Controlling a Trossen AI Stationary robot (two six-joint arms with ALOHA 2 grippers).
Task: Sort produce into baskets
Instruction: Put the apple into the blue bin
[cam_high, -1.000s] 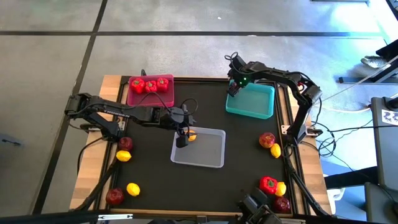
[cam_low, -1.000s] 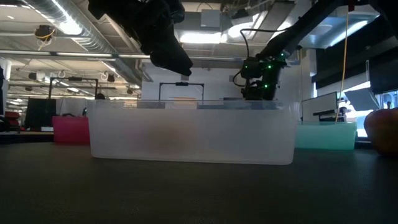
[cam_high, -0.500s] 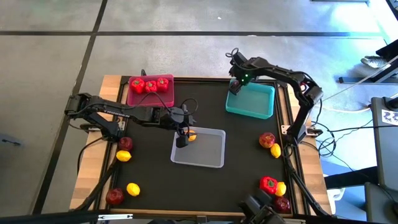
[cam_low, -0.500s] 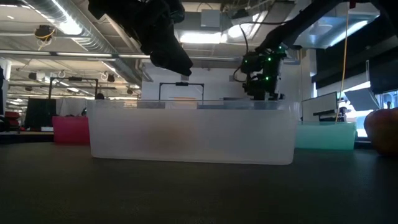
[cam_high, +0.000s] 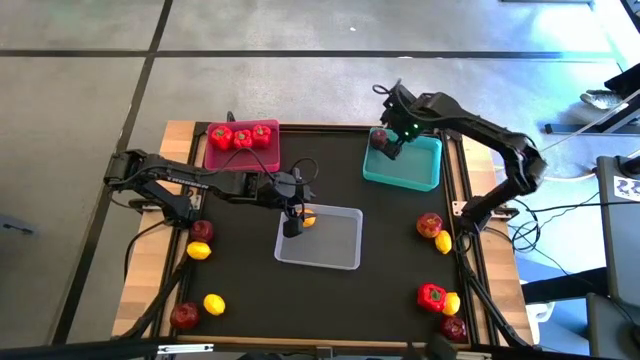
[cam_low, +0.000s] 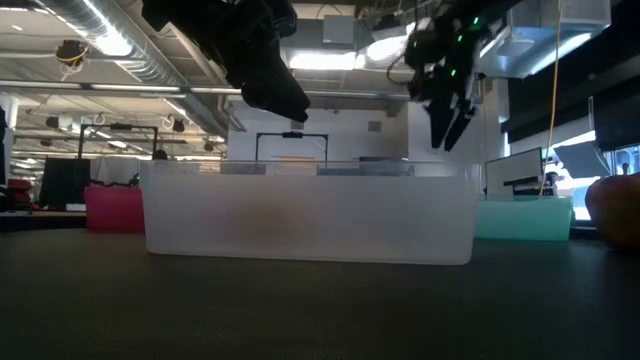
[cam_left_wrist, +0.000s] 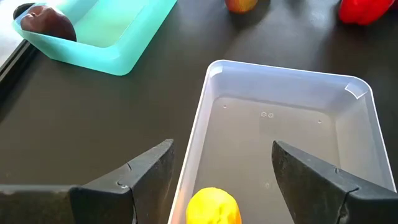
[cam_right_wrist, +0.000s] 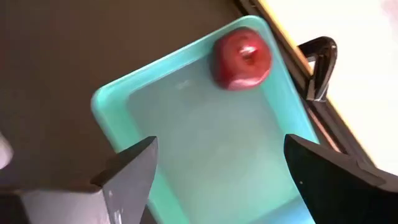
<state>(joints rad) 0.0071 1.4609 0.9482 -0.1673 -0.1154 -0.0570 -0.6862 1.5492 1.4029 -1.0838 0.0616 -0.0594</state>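
- High view: the right gripper (cam_high: 392, 143) has lifted up, jaws wide, and an apple (cam_high: 380, 139) now sits in the teal tray (cam_high: 410, 178) corner
- Left gripper (cam_high: 292, 222), jaws wide, still hangs over the lemon (cam_left_wrist: 213, 206) at the clear tray (cam_high: 335, 262) edge; the rest of that tray is bare

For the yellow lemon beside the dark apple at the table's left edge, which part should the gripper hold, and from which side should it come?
Hold the lemon across its narrow middle, coming straight down from above. It is oval and lies flat, and the apple sits close on its far side, so the fingers should close along the side-to-side line, away from the apple.
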